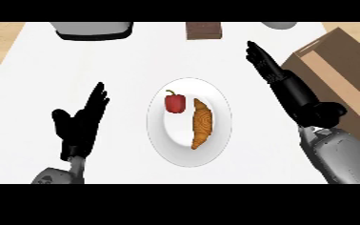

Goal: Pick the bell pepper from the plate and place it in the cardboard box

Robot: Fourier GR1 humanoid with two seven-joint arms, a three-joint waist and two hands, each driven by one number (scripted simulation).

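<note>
- Head view: bell pepper (175, 103) is seen on plate (188, 159), beside croissant (202, 123).
- Right hand (281, 78), fingers straight, is held near cardboard box (330, 62).
- Left hand (81, 124) is rested open.

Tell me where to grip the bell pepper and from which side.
Probably across the bell pepper's rounded red body, from above. The croissant lies close on its right on the plate, and the thin curved stem at top offers little hold. The right hand is open.

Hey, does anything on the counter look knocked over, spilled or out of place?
Nothing stands out. The bell pepper and a croissant lie side by side on the plate, nothing spilled. The cardboard box sits at the right edge. Both the left hand and right hand are open, holding nothing.
</note>
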